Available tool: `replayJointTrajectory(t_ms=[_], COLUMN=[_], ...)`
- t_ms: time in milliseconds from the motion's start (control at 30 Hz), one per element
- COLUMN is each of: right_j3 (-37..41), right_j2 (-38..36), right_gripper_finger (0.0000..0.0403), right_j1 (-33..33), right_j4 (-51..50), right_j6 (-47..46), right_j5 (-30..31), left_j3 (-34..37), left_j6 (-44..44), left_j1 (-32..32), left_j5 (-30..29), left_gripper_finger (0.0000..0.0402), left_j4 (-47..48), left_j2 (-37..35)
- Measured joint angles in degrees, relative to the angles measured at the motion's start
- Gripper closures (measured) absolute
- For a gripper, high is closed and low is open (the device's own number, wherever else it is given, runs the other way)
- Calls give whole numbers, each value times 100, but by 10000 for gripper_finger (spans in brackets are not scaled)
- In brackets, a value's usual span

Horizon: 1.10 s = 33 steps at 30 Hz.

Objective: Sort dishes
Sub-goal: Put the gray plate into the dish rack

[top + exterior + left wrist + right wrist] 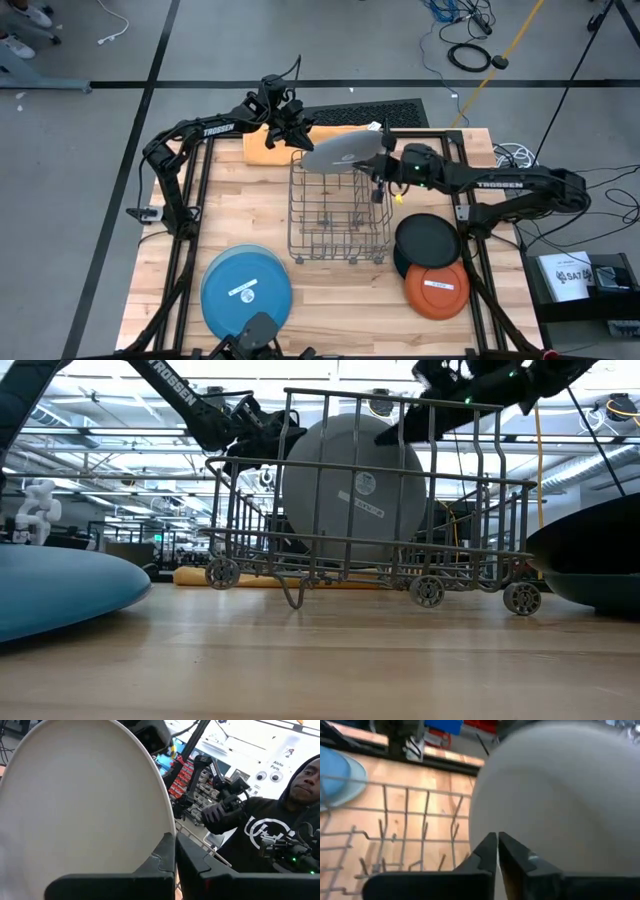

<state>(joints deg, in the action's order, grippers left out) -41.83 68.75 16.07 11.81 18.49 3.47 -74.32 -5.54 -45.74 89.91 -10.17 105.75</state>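
The grey plate (pixel 343 152) was large, round and pale, held almost upright over the far end of the wire rack (pixel 338 213); in the low view (pixel 352 490) it carried a small round sticker and a white strip label, too small to read. The left gripper (pixel 297 138) was closed on its rim at one side; the right gripper (pixel 381 165) was at the opposite rim with its fingers drawn together, and whether it really pinched the plate could not be told.

The blue plate (pixel 246 290) lay flat on the table (pixel 160 290) at the near left, with a white sticker; the black plate (pixel 427 240) lay at the right of the rack and partly covered the far edge of the orange plate (pixel 437 290), also with a white sticker.

Only the high view showed these four plates together, and an orange cloth (pixel 262 148) under the left arm; only the low view showed the small wheels under the rack; only the left wrist view showed a person (pixel 280 825) in a dark hoodie beyond the table.

"TROSSEN" stood in white letters on both arms.
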Motion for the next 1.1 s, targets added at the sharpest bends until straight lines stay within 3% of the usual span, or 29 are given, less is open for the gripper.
replayJointTrajectory(t_ms=[633,867,1100], right_j3=[-1,-1,-1], right_j2=[877,877,877], right_gripper_finger=[401,402,402], right_j1=[-1,0,-2], right_j4=[709,710,708], right_j6=[-394,-414,-433], right_j5=[139,146,146], left_j3=[0,-221,-540], left_j6=[-17,-622,-1593], left_j1=[-4,-6,-99], left_j5=[-192,-247,-323], left_gripper_finger=[282,237,230], left_j4=[-110,-957,-2067], left_j2=[0,0,0])
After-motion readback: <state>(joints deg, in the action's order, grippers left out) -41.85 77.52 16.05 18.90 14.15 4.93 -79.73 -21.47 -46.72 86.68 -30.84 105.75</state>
